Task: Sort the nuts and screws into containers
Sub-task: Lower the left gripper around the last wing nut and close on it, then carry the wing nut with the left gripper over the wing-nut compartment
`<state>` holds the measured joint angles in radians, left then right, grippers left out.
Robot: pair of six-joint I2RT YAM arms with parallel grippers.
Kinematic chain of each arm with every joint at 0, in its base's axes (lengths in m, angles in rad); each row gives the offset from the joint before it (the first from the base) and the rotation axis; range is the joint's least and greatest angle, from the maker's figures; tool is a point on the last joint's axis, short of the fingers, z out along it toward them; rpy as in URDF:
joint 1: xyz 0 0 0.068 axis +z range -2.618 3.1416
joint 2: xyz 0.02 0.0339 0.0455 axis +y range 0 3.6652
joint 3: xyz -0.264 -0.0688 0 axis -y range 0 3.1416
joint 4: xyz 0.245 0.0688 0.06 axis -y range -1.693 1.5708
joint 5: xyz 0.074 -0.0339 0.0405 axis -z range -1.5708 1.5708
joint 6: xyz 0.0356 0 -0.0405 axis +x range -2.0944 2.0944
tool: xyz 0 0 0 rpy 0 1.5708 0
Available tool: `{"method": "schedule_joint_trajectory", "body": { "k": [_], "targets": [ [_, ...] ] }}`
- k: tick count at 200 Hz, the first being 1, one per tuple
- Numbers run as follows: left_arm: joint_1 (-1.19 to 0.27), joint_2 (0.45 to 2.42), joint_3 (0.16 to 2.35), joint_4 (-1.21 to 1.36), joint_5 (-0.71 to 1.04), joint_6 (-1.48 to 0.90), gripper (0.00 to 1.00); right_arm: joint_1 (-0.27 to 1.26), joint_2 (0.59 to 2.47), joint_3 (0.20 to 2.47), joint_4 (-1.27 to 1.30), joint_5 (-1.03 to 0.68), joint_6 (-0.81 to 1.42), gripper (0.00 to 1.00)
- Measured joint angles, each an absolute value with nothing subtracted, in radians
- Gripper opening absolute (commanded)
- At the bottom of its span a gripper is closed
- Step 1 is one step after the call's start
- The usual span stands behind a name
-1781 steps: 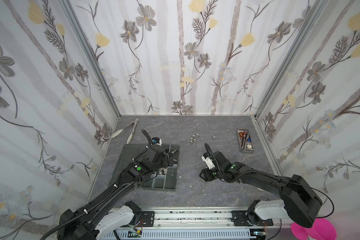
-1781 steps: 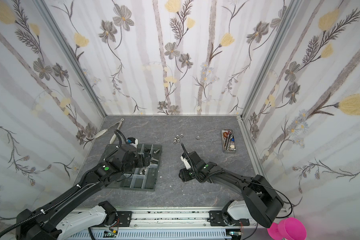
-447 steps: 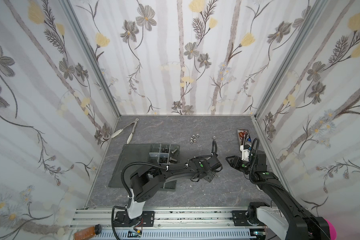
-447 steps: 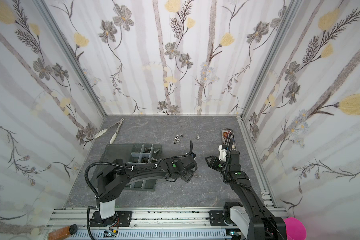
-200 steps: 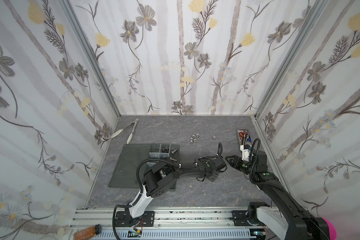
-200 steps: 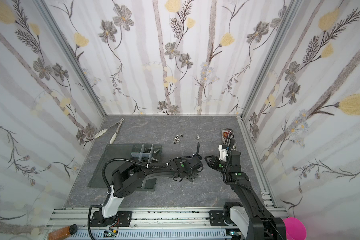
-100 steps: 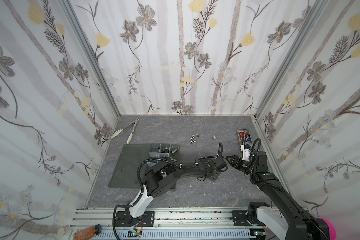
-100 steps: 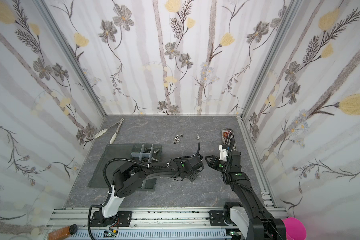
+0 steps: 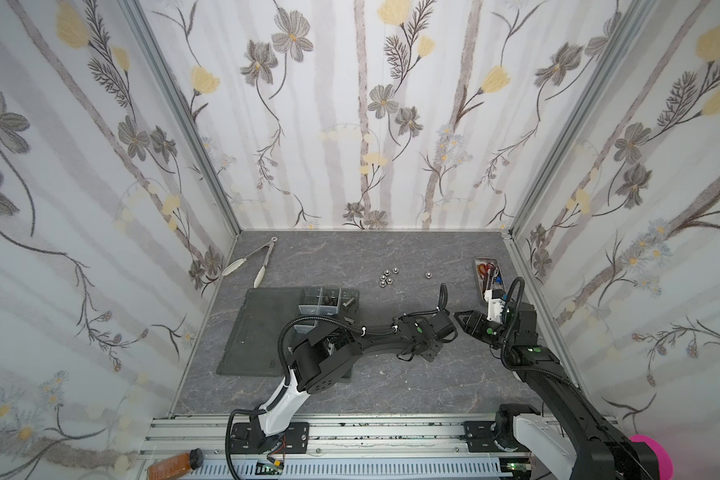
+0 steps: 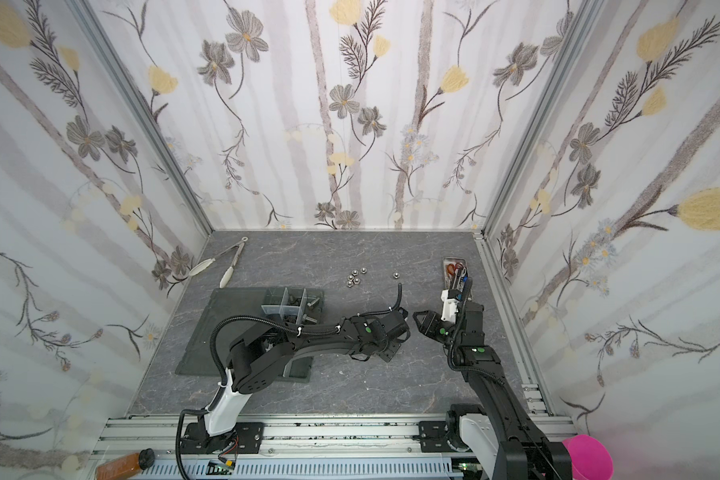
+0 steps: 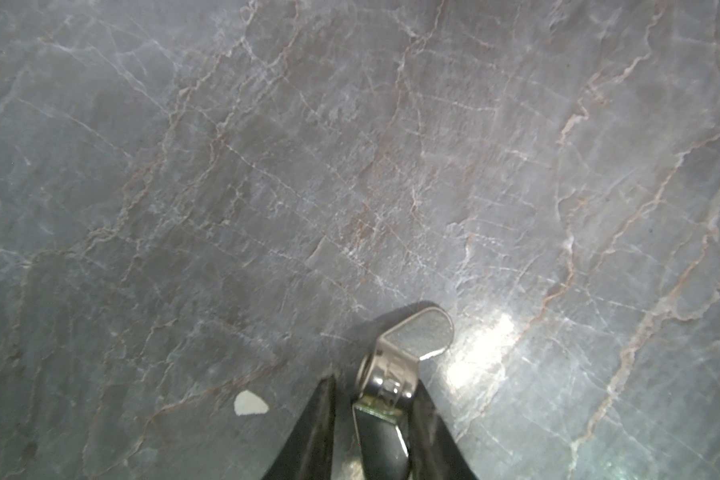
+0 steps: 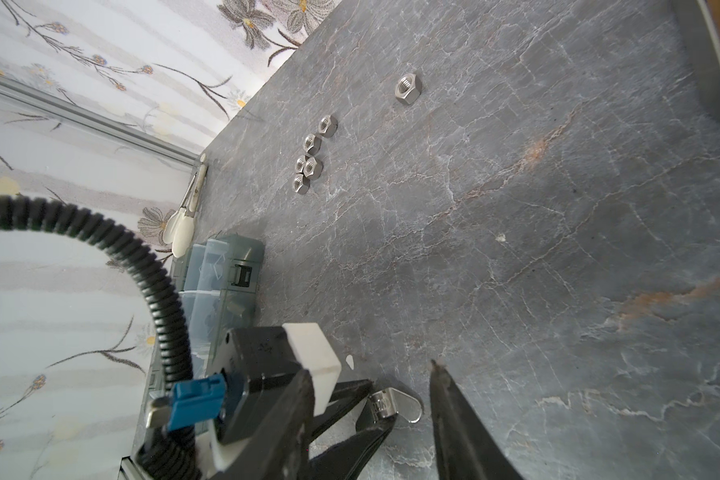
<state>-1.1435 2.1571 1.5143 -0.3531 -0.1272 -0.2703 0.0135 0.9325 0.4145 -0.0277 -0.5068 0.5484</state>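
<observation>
Surroundings of the grasp. On the grey desk we found tongs at the far left, a narrow metal tray of scissors at the far right, and between them five hex nuts in a cluster with a sixth nut apart. The left arm lay across the organiser tray and hid its near cells; the far cells held small pieces that we could not name. In both top views the arms covered the spot between the claws.

Only the wrist views showed the wing nut. It sat close to the desk surface, right of the organiser tray, between the fingers of the left claw. One finger touched it, a sliver of gap showed at the other, and we could not tell whether the grip was complete. The right claw stood open and empty, just beside.

The wing nut was bright, smooth metal with a rounded ear. The desk was veined like slate, with a white chip. The cells had clear plastic walls.
</observation>
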Motion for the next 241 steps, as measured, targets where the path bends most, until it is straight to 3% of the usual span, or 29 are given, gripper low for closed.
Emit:
{"method": "schedule_joint_trajectory", "body": {
  "k": [75,166,241],
  "targets": [
    [-1.143,2.158,1.514,-0.336,-0.120,-0.274,0.13,0.012,0.930,0.414,-0.028,-0.506,0.548,0.47],
    [-1.140,2.079,1.484,-0.348,-0.111,-0.288,0.12,0.012,0.924,0.414,-0.030,-0.506,0.546,0.47],
    [-1.101,1.893,1.367,-0.364,-0.167,-0.295,0.12,0.032,0.915,0.418,-0.035,-0.506,0.540,0.49]
  ]
}}
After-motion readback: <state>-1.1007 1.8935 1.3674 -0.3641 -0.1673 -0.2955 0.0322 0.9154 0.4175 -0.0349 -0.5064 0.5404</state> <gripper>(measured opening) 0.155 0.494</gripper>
